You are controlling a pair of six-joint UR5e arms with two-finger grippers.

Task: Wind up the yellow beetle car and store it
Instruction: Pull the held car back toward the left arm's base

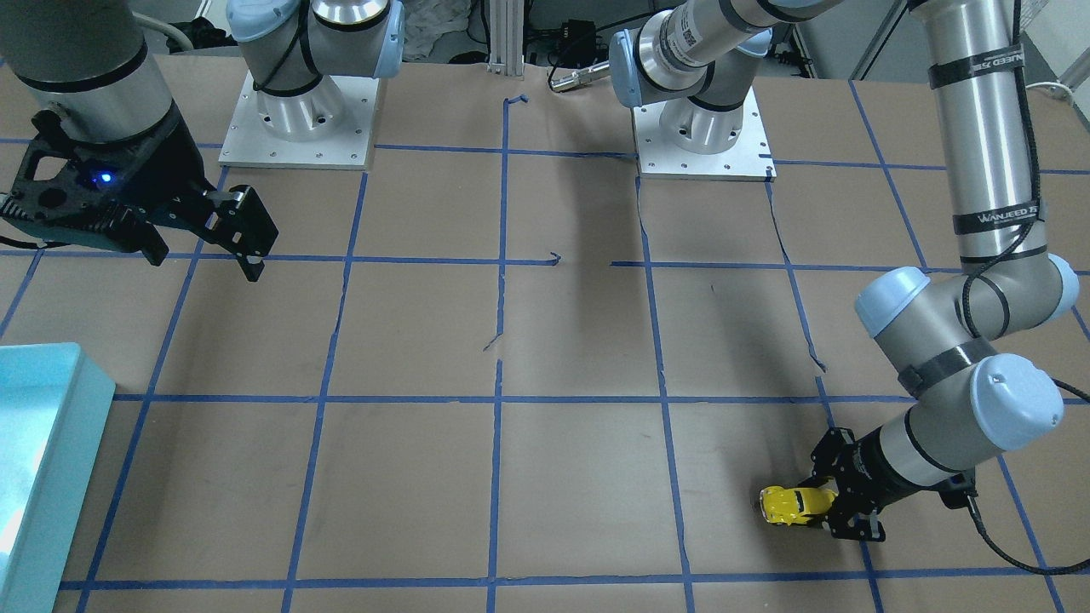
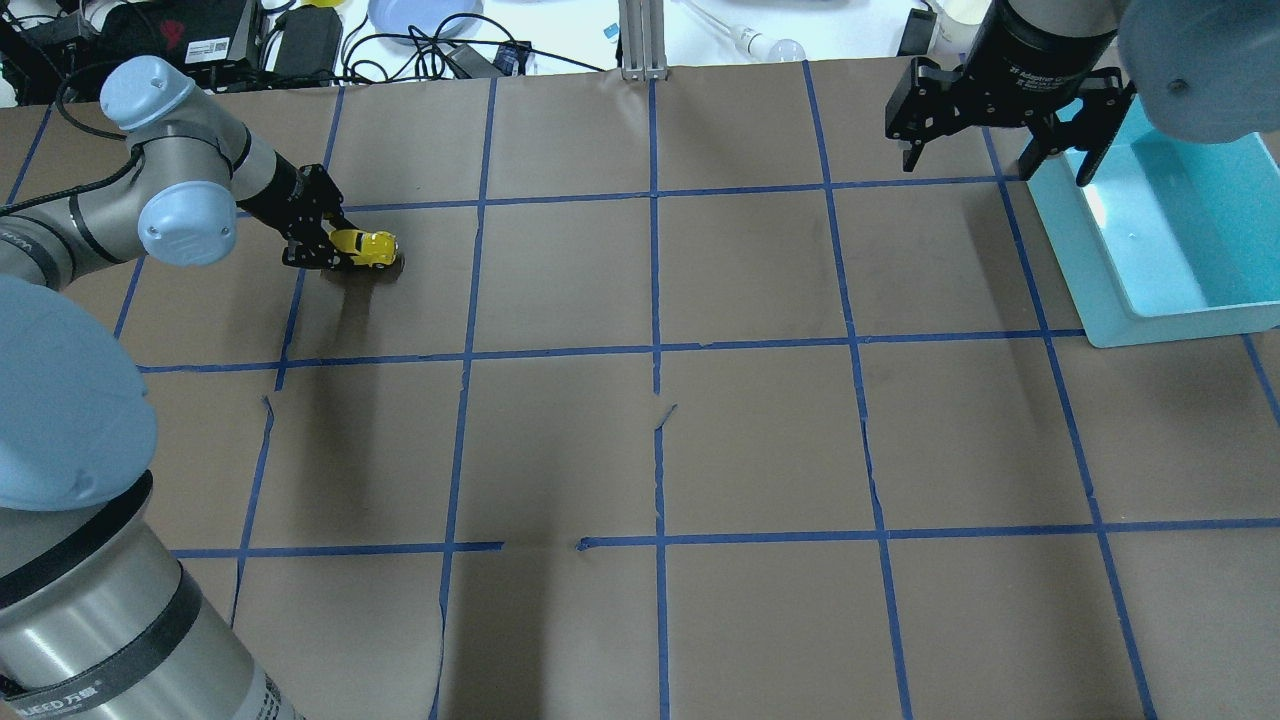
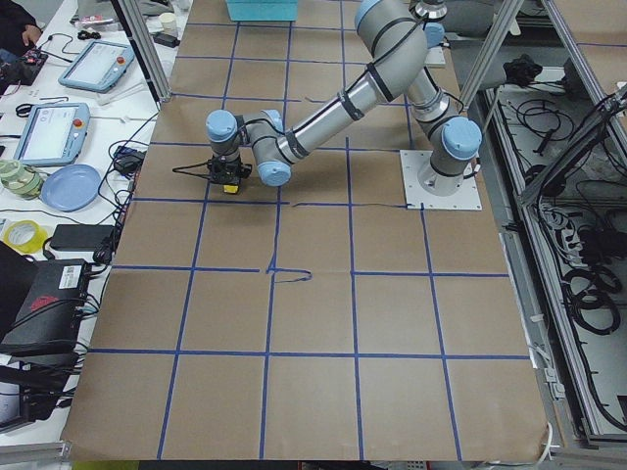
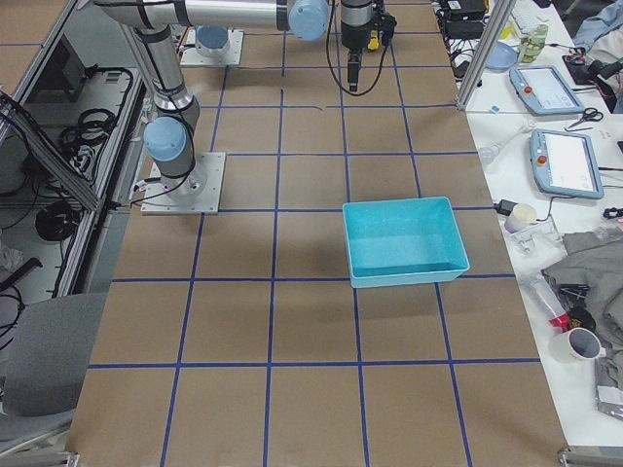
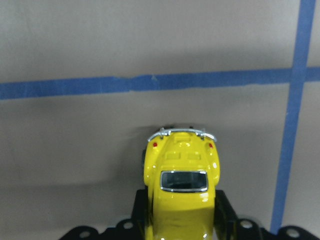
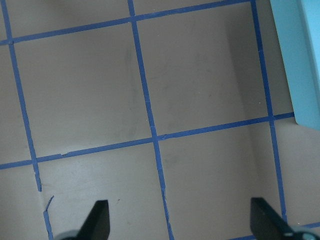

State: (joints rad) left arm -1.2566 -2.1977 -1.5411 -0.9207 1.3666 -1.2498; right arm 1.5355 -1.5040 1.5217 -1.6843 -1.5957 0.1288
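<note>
The yellow beetle car [image 2: 366, 246] rests on the brown paper at the far left of the table. It also shows in the front view [image 1: 794, 504] and the left wrist view [image 5: 181, 185]. My left gripper [image 2: 338, 250] is low over the table and opening around the car, its fingers [image 5: 140, 212] on both sides of the body. My right gripper [image 2: 995, 150] is open and empty, held above the table beside the turquoise bin [image 2: 1170, 235]. In the right wrist view its fingertips [image 6: 97, 216] stand wide apart.
The turquoise bin [image 4: 404, 241] stands at the table's right end, open and with nothing in it that I can see. Blue tape lines [image 2: 655, 350] grid the brown paper. Cables, a plate and tablets lie beyond the far edge [image 2: 400, 30].
</note>
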